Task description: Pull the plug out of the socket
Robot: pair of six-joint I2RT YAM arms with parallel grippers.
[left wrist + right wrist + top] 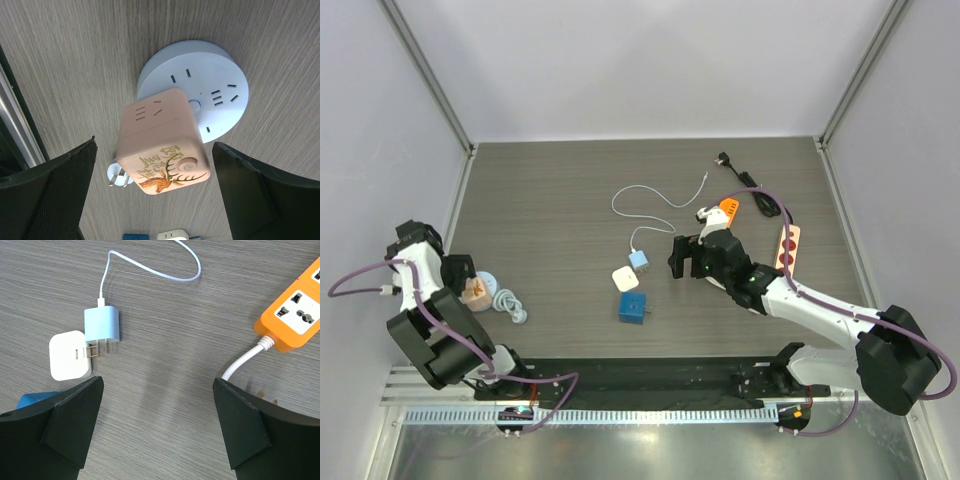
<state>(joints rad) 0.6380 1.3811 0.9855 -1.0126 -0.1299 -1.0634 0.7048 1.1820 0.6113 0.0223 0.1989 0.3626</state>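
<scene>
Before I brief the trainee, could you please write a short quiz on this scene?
1. True or false: the right pincer holds the blue charger.
2. The charger's prongs point at: A the bare table; B a red mug; C a black box.
3. Fill in: the socket partly hidden by the pink cube is ____ in shape.
Key: 1 false; 2 A; 3 round.
</scene>
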